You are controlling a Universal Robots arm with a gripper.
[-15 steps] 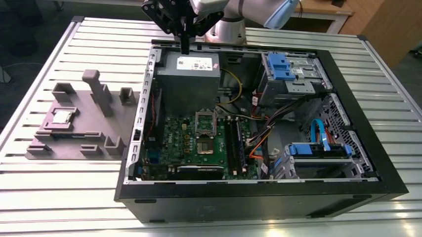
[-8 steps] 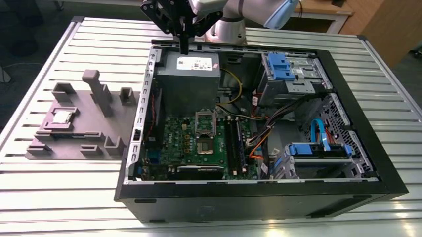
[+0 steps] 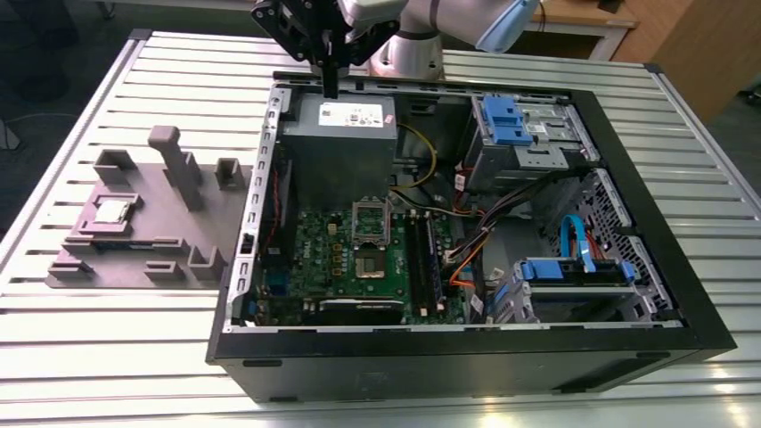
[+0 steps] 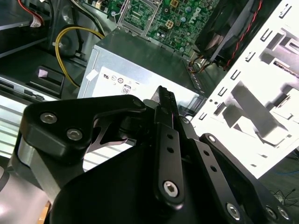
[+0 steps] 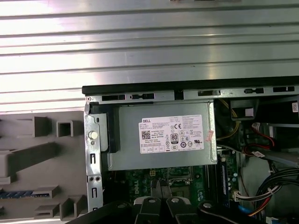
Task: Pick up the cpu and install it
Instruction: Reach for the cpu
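Note:
The cpu (image 3: 113, 211), a small silver square, lies in a recess of the mauve-grey tray (image 3: 134, 260) at the exterior view's left, outside the case. My gripper (image 3: 330, 87) hangs over the back wall of the open computer case, above the grey power supply (image 3: 339, 134) and far from the cpu. Its fingers are shut together with nothing between them, as both wrist views show (image 5: 161, 186) (image 4: 163, 95). The metal socket frame (image 3: 370, 241) with a dark centre sits on the green motherboard, in front of the power supply (image 5: 161, 135) in the exterior view.
The black case (image 3: 476, 357) lies open on a slatted metal table (image 3: 119, 357). Inside it are blue-tabbed drive bays (image 3: 511, 125), a lower drive cage (image 3: 576, 272) and loose cables (image 3: 476, 223). Raised blocks (image 3: 178, 165) stand on the tray.

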